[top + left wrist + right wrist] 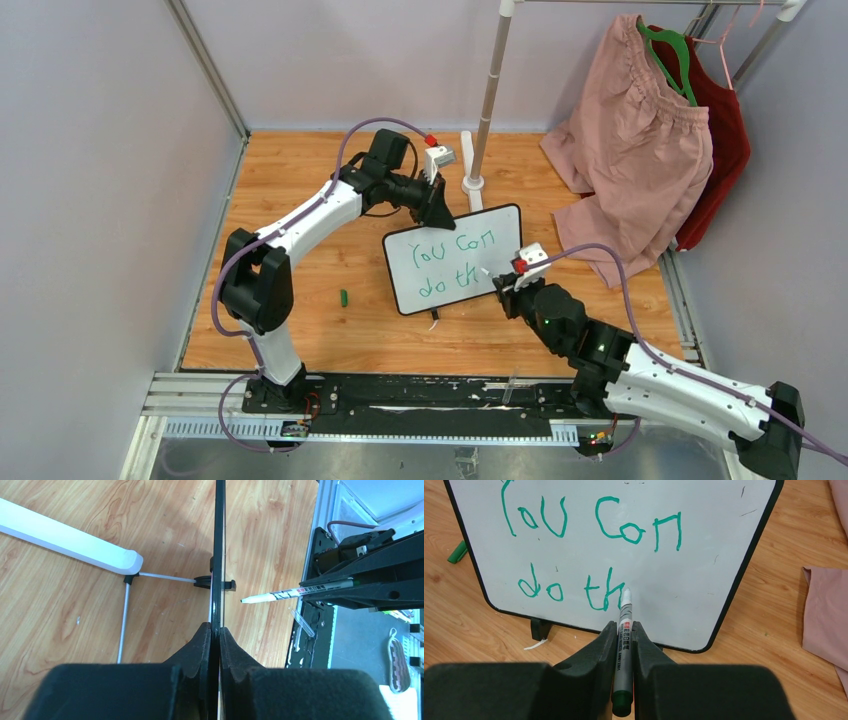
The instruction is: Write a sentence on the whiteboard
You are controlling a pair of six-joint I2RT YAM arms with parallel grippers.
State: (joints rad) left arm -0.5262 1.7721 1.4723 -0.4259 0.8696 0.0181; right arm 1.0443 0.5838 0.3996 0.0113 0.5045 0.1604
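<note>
While the whiteboard (500, 222) stands upright on its black feet at the centre of the wooden table (300, 340), the left gripper (437, 205) clamps its upper left edge. In the left wrist view, the board appears edge-on (218, 540), and the jaws of the left gripper (215, 630) are closed tightly on its thin frame, one finger on each face.

The right gripper (503, 290) sits at the lower right of the board. Its jaws are nearly closed on the barrel of a grey marker (623, 630), which runs lengthwise between the fingers with its green rear end toward the camera. The white marker tip is just off the writing face (709, 580) at the end of the last letter.

The sentence (655, 530) is in green in two lines: "You Can" above, "do th" below.

A green marker cap (344, 297) lies on the table left of the board, apart from it. Pink shorts (630, 150) and a red garment (725, 150) hang at the far right.
</note>
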